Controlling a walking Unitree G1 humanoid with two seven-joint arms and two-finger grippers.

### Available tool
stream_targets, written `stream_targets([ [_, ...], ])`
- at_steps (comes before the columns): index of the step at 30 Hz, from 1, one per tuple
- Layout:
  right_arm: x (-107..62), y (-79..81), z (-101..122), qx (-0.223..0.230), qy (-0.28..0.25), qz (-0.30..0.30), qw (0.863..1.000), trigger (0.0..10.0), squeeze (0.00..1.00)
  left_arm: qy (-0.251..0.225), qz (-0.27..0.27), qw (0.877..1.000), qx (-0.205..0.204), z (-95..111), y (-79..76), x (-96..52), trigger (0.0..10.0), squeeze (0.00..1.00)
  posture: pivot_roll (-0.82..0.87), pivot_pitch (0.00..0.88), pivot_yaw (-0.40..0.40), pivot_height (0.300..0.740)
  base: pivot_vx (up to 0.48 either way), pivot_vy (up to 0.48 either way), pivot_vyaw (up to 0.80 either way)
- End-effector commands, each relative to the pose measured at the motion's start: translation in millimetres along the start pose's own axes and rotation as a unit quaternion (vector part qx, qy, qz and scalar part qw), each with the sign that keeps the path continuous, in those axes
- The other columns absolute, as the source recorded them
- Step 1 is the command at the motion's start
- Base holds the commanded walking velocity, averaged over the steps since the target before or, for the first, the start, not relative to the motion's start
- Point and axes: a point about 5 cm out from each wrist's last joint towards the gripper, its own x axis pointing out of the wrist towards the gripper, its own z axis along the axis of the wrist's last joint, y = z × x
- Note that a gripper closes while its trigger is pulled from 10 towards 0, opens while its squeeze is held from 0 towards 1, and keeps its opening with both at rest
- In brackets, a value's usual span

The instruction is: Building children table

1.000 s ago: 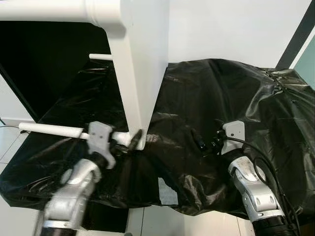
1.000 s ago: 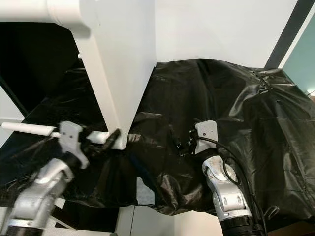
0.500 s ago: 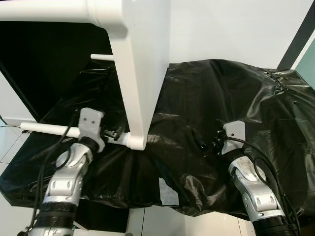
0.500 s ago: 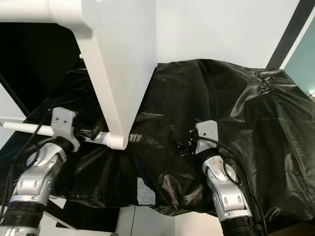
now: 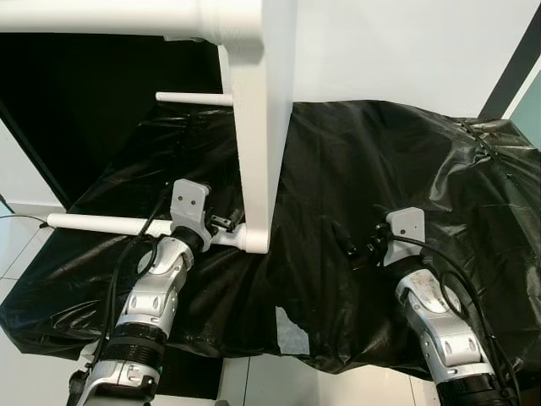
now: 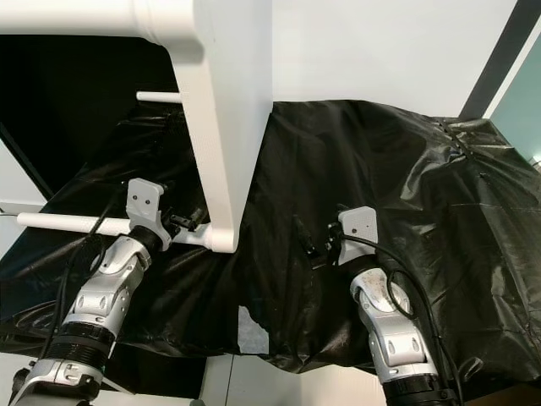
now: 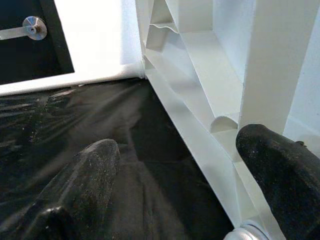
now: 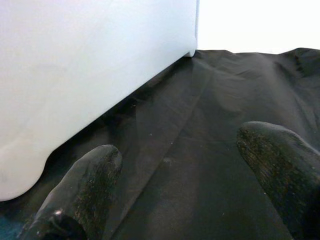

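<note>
While tipped, one white table (image 5: pixel 258 127), two grippers

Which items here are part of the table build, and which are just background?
Part of the job:
- white table, standing on edge
- its white legs
- left gripper, open at the table's lower corner
- right gripper, open above the sheet

Just there:
- black plastic sheet
- white wall
</note>
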Motion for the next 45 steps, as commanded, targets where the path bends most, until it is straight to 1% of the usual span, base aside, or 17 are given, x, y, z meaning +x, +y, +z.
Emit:
stream_targets([
  [1, -2.4, -2.5, -1.9, -0.001, 0.007, -0.007, 1.0, 10.0, 0.0, 0.007, -0.137, 0.99, 0.003, -3.1, -16.2, -0.7, 10.0, 0.0, -0.04, 0.001, 0.005, 0.74, 0.0, 0.0, 0.0],
  [6, -1.4, -3.4, -2.0, -0.002, 0.009, -0.009, 1.0, 10.0, 0.0, 0.028, -0.182, 0.983, -0.005, -14.5, -29.1, -5.8, 10.0, 0.0, -0.04, 0.0, 0.003, 0.74, 0.0, 0.0, 0.0],
  [11, 0.4, -4.2, -1.2, -0.003, 0.009, -0.009, 1.0, 10.0, 0.0, 0.027, -0.206, 0.978, -0.015, -17.8, -37.1, -9.7, 10.0, 0.0, -0.04, 0.0, 0.002, 0.74, 0.0, 0.0, 0.0],
  [13, 1.3, -4.8, -1.1, -0.004, 0.01, -0.008, 1.0, 10.0, 0.0, 0.032, -0.243, 0.969, -0.024, -21.6, -46.1, -15.1, 10.0, 0.0, -0.03, 0.0, -0.006, 0.74, 0.0, 0.0, 0.0],
  [16, 1.6, -4.9, -1.2, -0.005, 0.011, -0.008, 1.0, 10.0, 0.0, 0.036, -0.258, 0.965, -0.027, -23.2, -49.6, -17.6, 10.0, 0.0, -0.03, 0.0, -0.006, 0.74, 0.0, 0.0, 0.0],
  [17, 1.9, -4.7, -0.9, -0.005, 0.011, -0.006, 1.0, 10.0, 0.0, 0.041, -0.284, 0.958, -0.028, -25.1, -54.6, -22.2, 10.0, 0.0, -0.03, 0.0, -0.009, 0.74, 0.0, 0.0, 0.0],
  [18, 1.9, -4.7, -0.9, -0.005, 0.011, -0.006, 1.0, 10.0, 0.0, 0.041, -0.284, 0.958, -0.028, -25.1, -54.6, -22.2, 10.0, 0.0, -0.03, 0.0, -0.009, 0.74, 0.0, 0.0, 0.0],
  [19, 2.2, -4.5, -0.8, -0.005, 0.011, -0.004, 1.0, 10.0, 0.0, 0.051, -0.311, 0.949, -0.029, -28.4, -60.2, -27.1, 10.0, 0.0, -0.03, 0.0, -0.009, 0.74, 0.0, 0.0, 0.0],
  [22, 2.4, -4.4, -0.7, -0.006, 0.011, -0.003, 1.0, 10.0, 0.0, 0.058, -0.331, 0.941, -0.029, -30.7, -64.9, -30.9, 10.0, 0.0, -0.03, 0.0, -0.009, 0.74, 0.0, 0.0, 0.0],
  [23, 2.4, -4.6, -0.8, -0.007, 0.011, -0.002, 1.0, 10.0, 0.0, 0.063, -0.351, 0.934, -0.027, -32.5, -70.1, -34.5, 10.0, 0.0, -0.04, 0.0, -0.007, 0.74, 0.0, 0.0, 0.0],
  [30, 2.2, -5.6, -0.9, -0.008, 0.012, -0.004, 1.0, 10.0, 0.0, 0.069, -0.373, 0.925, -0.032, -34.5, -78.3, -36.9, 10.0, 0.0, -0.04, 0.0, -0.004, 0.74, 0.0, 0.0, 0.0],
  [34, 1.8, -8.0, -1.6, -0.01, 0.015, -0.01, 1.0, 10.0, 0.0, 0.057, -0.41, 0.909, -0.046, -31.3, -98.3, -38.5, 10.0, 0.0, -0.04, 0.0, -0.003, 0.74, 0.0, 0.0, 0.0],
  [39, 1.8, -8.4, -2.1, -0.011, 0.017, -0.013, 1.0, 10.0, 0.0, 0.051, -0.424, 0.903, -0.052, -29.0, -106.6, -40.0, 10.0, 0.0, -0.04, 0.0, -0.003, 0.74, 0.0, 0.0, 0.0],
  [40, 1.5, -8.5, -2.2, -0.011, 0.018, -0.015, 1.0, 10.0, 0.0, 0.049, -0.436, 0.897, -0.058, -26.9, -112.5, -42.7, 10.0, 0.0, -0.05, 0.0, -0.001, 0.74, 0.0, 0.0, 0.0],
  [42, 1.5, -8.5, -2.2, -0.011, 0.018, -0.015, 1.0, 10.0, 0.0, 0.049, -0.436, 0.897, -0.058, -26.9, -112.5, -42.7, 10.0, 0.0, -0.05, 0.0, -0.001, 0.74, 0.0, 0.0, 0.0],
  [43, 0.8, -8.9, -2.3, -0.012, 0.018, -0.019, 1.0, 10.0, 0.0, 0.044, -0.451, 0.889, -0.063, -23.9, -119.3, -46.9, 10.0, 0.0, -0.05, 0.0, 0.003, 0.74, 0.0, 0.0, 0.0],
  [45, -0.2, -9.6, -2.6, -0.012, 0.019, -0.023, 0.999, 10.0, 0.0, 0.044, -0.457, 0.885, -0.072, -21.9, -125.3, -49.7, 10.0, 0.0, -0.05, 0.0, 0.005, 0.74, 0.0, 0.0, 0.0],
])
